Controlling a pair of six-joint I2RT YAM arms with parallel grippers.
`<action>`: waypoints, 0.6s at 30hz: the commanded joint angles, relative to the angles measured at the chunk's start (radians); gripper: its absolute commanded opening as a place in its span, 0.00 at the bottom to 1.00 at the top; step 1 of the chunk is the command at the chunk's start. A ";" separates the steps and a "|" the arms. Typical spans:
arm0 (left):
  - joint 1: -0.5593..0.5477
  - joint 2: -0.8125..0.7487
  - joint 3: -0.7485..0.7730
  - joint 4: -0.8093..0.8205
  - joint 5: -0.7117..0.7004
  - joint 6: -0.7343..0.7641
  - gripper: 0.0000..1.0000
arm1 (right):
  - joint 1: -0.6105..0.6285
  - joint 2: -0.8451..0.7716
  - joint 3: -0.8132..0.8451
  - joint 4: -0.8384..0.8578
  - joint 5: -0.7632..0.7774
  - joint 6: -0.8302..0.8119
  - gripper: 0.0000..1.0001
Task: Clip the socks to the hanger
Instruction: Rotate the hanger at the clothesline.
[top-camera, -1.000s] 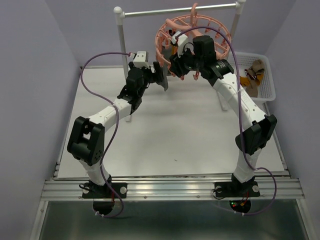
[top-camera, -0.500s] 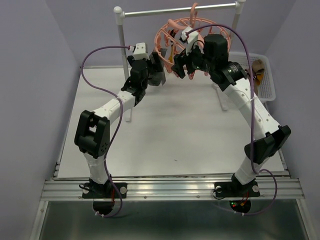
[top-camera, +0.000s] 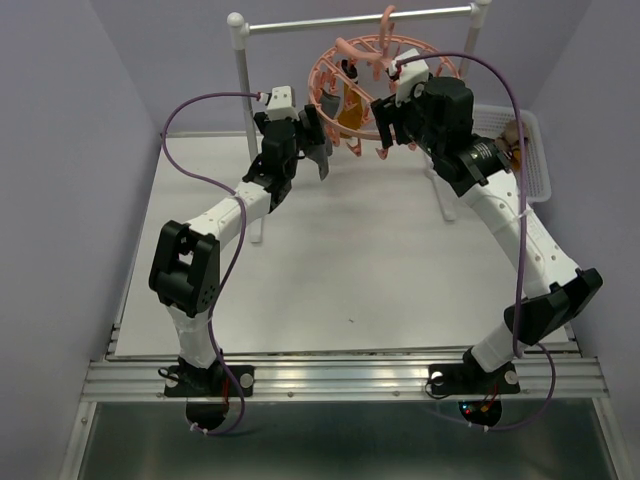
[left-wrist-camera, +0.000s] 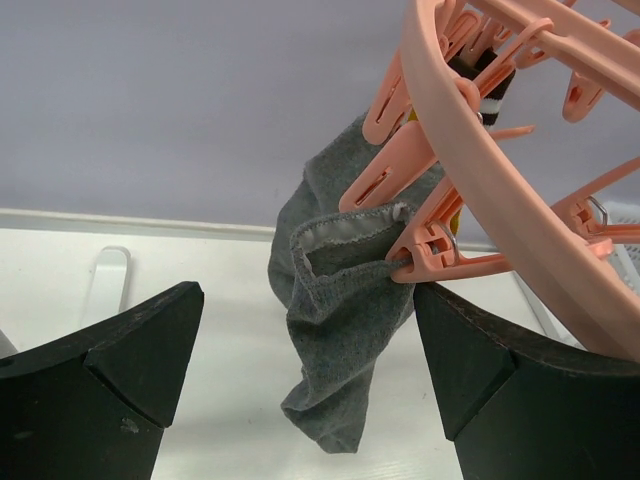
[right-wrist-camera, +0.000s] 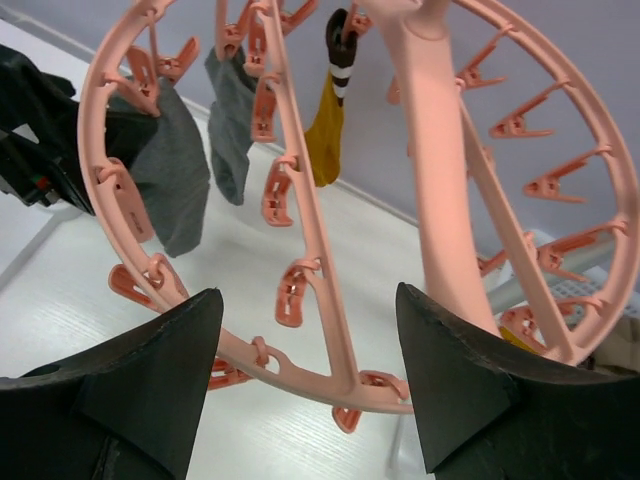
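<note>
Top view: the salmon-pink round plastic clip hanger (top-camera: 318, 78) hangs on the white-posted rail (top-camera: 300, 23) above the worktop.

Left wrist: left gripper (left-wrist-camera: 308, 300) jaws gaping, empty; a small grey fabric sock (left-wrist-camera: 335, 340) is clipped.

Right wrist: right gripper (right-wrist-camera: 308, 295) jaws spread, gripping nothing.

I'd feed the next cuff squarely into a free clip (right-wrist-camera: 275, 195).

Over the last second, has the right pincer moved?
Yes: the right pincer shifted rightward in the top view, nearer the white metal rail stand's right post.
</note>
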 joint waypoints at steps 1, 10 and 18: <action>-0.001 -0.019 0.051 0.036 -0.037 0.017 0.99 | -0.015 -0.062 -0.003 0.092 0.128 -0.030 0.74; 0.007 -0.030 0.050 0.036 -0.028 0.020 0.99 | -0.150 0.021 0.073 0.077 0.096 -0.054 0.71; 0.010 -0.039 0.047 0.035 -0.025 0.037 0.99 | -0.181 0.052 0.060 0.059 -0.007 -0.067 0.65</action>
